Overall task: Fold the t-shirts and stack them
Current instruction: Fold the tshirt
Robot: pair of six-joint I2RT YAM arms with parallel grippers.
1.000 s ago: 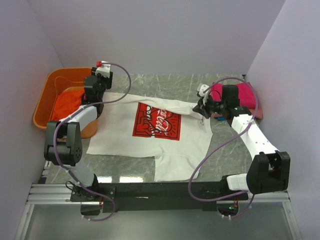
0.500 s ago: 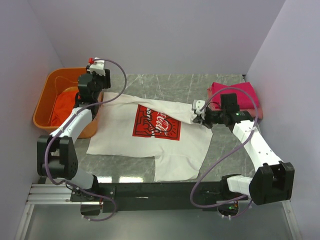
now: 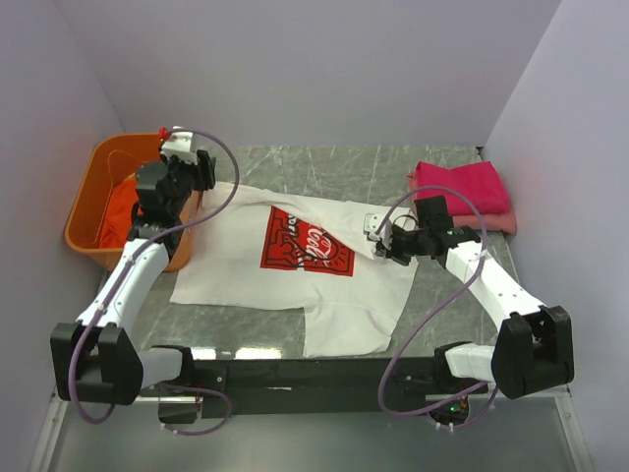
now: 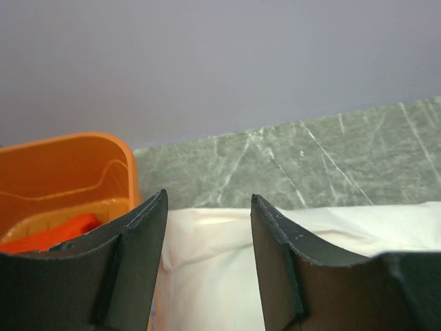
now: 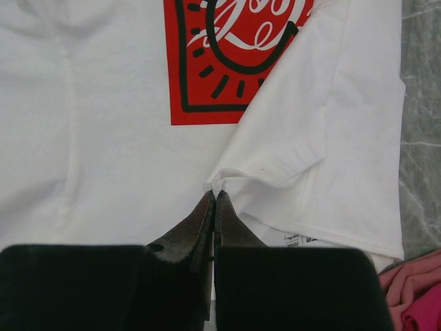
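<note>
While the white t-shirt lies spread, print up, on the marble table, the fold is judged barely begun.

Item, right gripper: fingers pressed together, pinching a raised crease of the shirt's sleeve side at their very tips. The red print lies just beyond the tips; doubled cloth with a small label lies to their right.

Item, left gripper: fingers moderately apart, nothing between them. The shirt's far edge lies below and past the tips; the orange basket stands just left of the left finger, an orange-red t-shirt inside.

Item, stack: a folded magenta t-shirt on a pink t-shirt, behind the right fingers, well apart from the left ones.

Handling note, as judgement: carry the pinched crease low and straight across toward the print, so the flap lands flat and its edge runs parallel with the body. Release only once the cloth rests. The free fingers could pin the opposite side; otherwise the whole shirt may slide along.
</note>
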